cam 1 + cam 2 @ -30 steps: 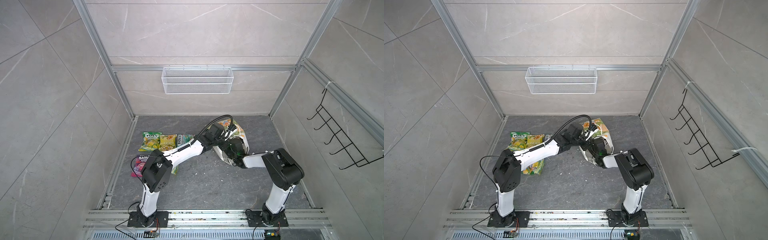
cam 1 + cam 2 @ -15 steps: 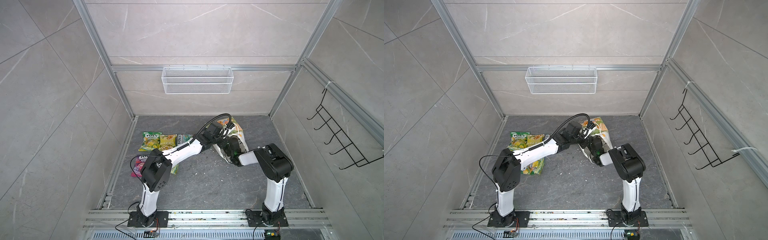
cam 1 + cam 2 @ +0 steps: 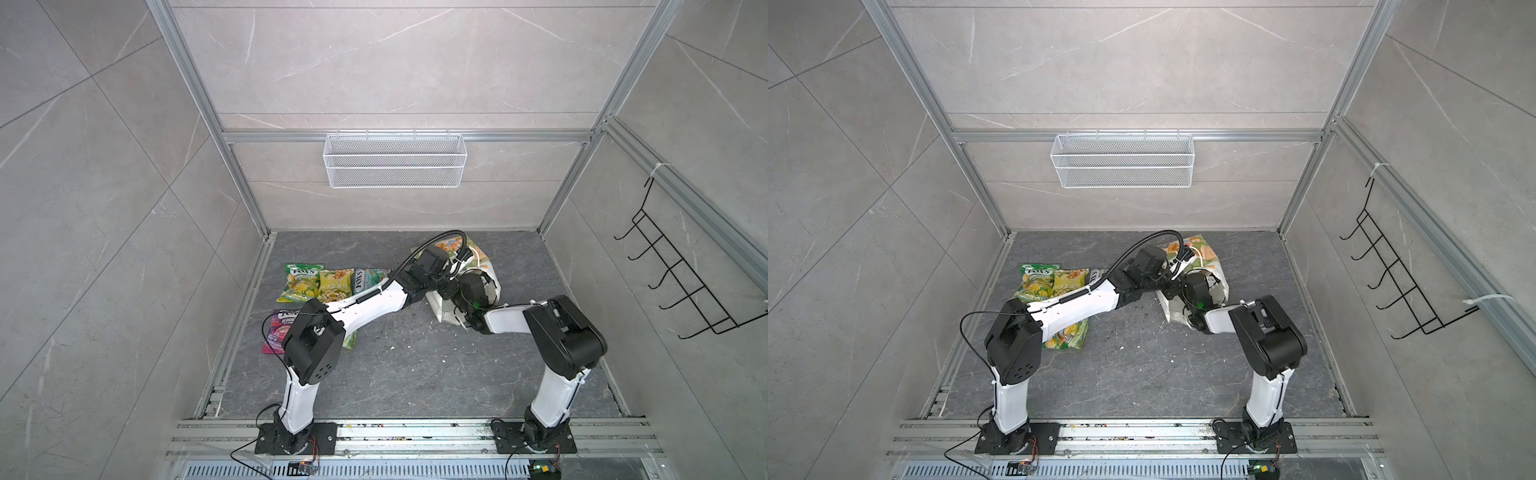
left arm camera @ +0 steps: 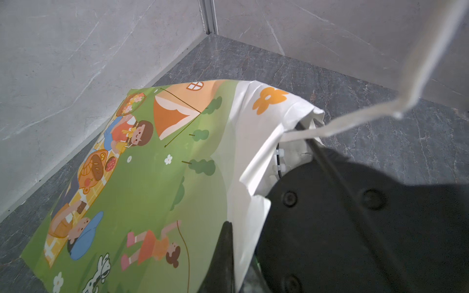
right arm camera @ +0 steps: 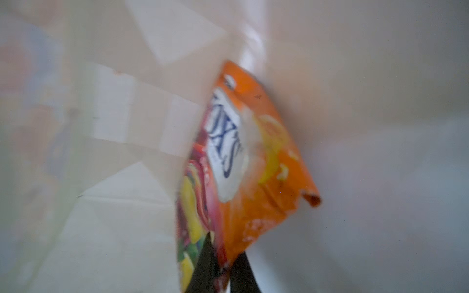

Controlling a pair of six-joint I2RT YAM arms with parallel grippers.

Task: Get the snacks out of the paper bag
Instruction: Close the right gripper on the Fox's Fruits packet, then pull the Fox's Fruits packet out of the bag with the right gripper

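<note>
White paper at the rim of the paper bag (image 4: pixel 152 177) is pinched between the fingers (image 4: pixel 224 243) of the left gripper (image 4: pixel 237 256), which are clenched on it. The bag's printed side spreads away from them over the grey floor (image 4: pixel 330 76), and its white handle (image 4: pixel 355 121) loops loose above them.

Inside the bag, the right gripper (image 5: pixel 223 269) is clamped on the lower edge of an orange packet (image 5: pixel 264 157) marked FOX'S, which rises from its fingers against the pale inner walls. That view is blurred, so nothing else in the bag can be made out. In both top views the right fingers are hidden in the bag's mouth.

Well apart from both pairs of fingers, 5 packets lie out on the floor: a green-yellow packet (image 3: pixel 300 282), a yellow packet (image 3: pixel 336 284), a teal packet (image 3: pixel 368 279), a purple packet (image 3: pixel 282 332), and a green packet (image 3: pixel 1071 338) mostly covered by the left arm (image 3: pixel 374 305).
</note>
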